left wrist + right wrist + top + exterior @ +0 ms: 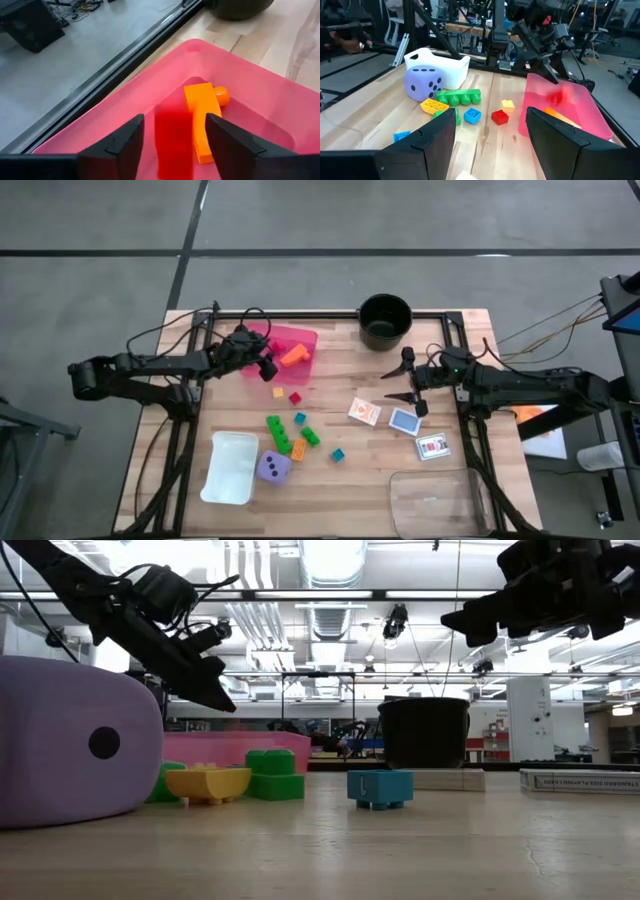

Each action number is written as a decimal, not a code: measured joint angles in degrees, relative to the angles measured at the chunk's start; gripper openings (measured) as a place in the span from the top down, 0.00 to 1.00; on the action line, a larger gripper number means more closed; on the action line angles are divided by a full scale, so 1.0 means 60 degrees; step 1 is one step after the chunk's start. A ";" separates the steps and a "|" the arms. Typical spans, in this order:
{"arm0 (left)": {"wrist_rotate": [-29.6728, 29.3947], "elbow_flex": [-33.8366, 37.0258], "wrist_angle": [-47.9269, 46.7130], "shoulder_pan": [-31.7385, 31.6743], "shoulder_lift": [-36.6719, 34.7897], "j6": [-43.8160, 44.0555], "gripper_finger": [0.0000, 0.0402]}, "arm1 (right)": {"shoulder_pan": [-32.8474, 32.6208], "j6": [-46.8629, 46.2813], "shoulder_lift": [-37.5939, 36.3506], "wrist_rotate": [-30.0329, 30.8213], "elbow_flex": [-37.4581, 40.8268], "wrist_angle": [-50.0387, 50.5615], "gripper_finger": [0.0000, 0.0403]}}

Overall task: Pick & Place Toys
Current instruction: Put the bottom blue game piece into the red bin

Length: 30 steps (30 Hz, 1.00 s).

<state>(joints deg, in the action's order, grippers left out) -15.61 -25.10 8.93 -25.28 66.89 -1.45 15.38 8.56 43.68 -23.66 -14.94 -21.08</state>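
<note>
My left gripper (175,125) is open above the pink tray (300,338), near its near edge (266,368). An orange brick (202,117) lies on the tray floor. A blurred red brick (172,142) shows between and below the fingers, apart from them; the right wrist view also shows it (561,95). My right gripper (408,378) is open and empty above the table, beyond the orange card (364,412). The blue card (404,421) and white-red card (432,446) lie flat near it. Green bricks (283,440), small loose bricks and the purple die (272,468) rest at the centre left.
A black round pot (385,320) stands at the far edge. A white tub (230,468) sits beside the die, and a clear container (440,500) stands at the near right. Small yellow (278,392), red (295,397) and teal (338,454) bricks lie between the arms.
</note>
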 joint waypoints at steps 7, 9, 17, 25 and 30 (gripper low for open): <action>0.0007 -0.0076 0.0068 0.0000 -0.0007 -0.0222 0.28 | 0.0000 0.0000 0.0195 0.0000 0.0000 0.0004 0.40; 0.0028 -0.0073 0.0268 0.0003 -0.0007 -0.0255 0.24 | 0.0000 0.0000 0.0268 -0.0002 0.0000 0.0007 0.40; 0.1415 -0.0062 0.1985 0.0296 -0.0199 -0.0509 0.22 | -0.0001 -0.0200 0.0777 -0.0004 -0.0002 -0.0173 0.40; 0.2784 -0.0062 0.2824 0.0861 -0.0619 -0.0742 0.21 | -0.0004 -0.1501 0.1672 -0.0007 -0.0004 -0.0434 0.40; 0.2789 -0.0019 0.2729 0.1309 -0.0821 -0.0787 0.21 | -0.0004 -0.1649 0.2320 -0.0012 -0.0089 -0.0774 0.40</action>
<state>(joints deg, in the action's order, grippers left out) 1.13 -25.21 25.30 -17.43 61.97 -6.17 15.35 -1.34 57.61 -23.73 -15.48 -25.72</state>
